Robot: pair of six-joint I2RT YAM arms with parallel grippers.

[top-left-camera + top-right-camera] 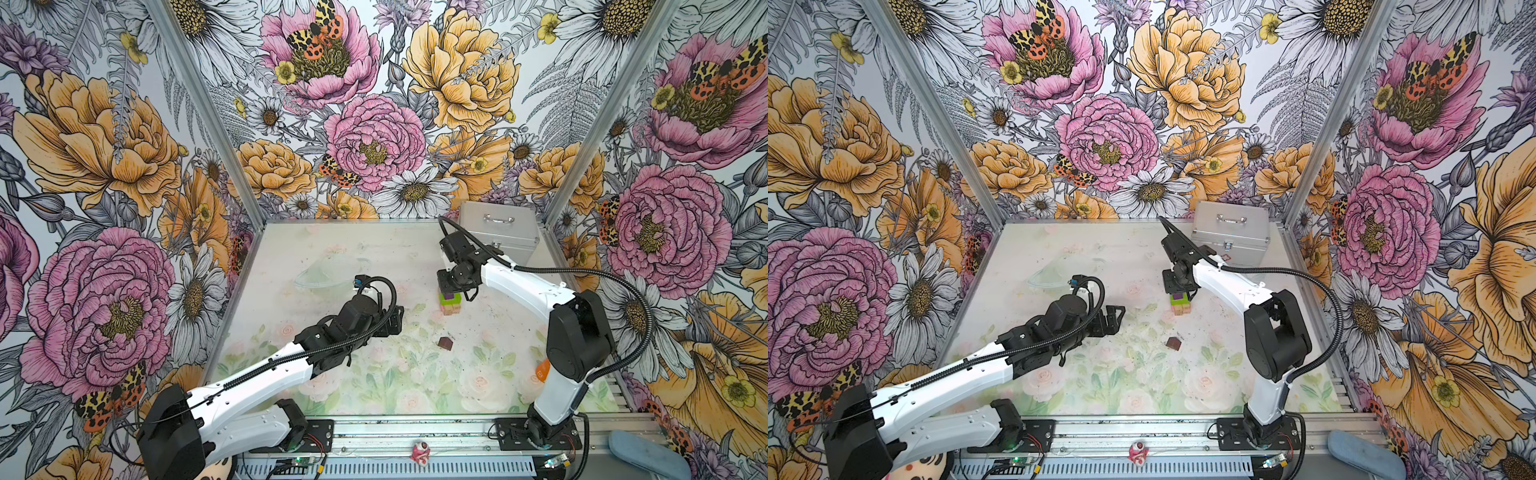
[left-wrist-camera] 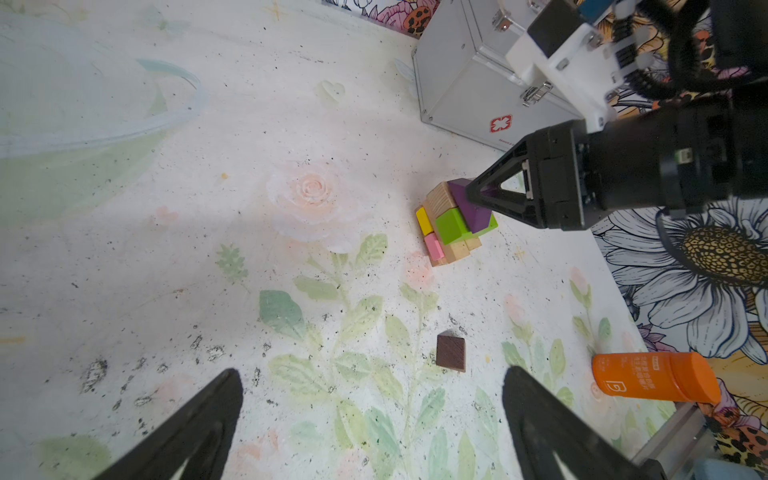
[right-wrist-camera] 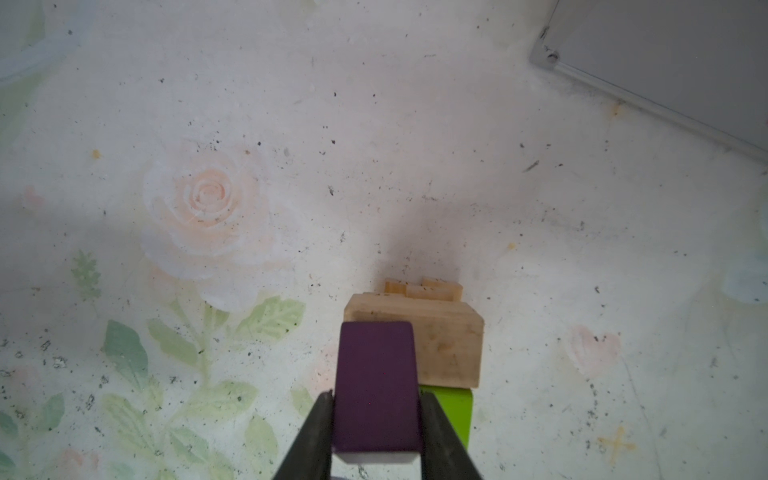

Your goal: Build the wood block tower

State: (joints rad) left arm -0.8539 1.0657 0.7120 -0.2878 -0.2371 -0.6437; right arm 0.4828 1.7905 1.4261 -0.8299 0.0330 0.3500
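Note:
The wood block tower [image 1: 451,305] [image 1: 1179,306] stands right of the table's middle, and the left wrist view shows tan, yellow, pink and lime-green bricks [image 2: 451,226] in crossed layers. My right gripper [image 3: 376,399] [image 1: 446,291] is shut on a purple brick [image 3: 376,386] [image 2: 471,205] held at the tower's top, over a tan brick [image 3: 451,345] and the lime-green one. I cannot tell whether the purple brick rests on them. A dark-brown brick [image 1: 444,343] [image 2: 451,353] lies alone nearer the front. My left gripper [image 2: 372,372] [image 1: 397,320] hangs open and empty, left of the tower.
A silver metal case [image 1: 498,228] [image 2: 469,83] stands at the back right, just behind the tower. An orange bottle [image 2: 652,378] [image 1: 542,370] lies at the right edge by the right arm. A clear plastic piece [image 1: 328,270] lies at the back left.

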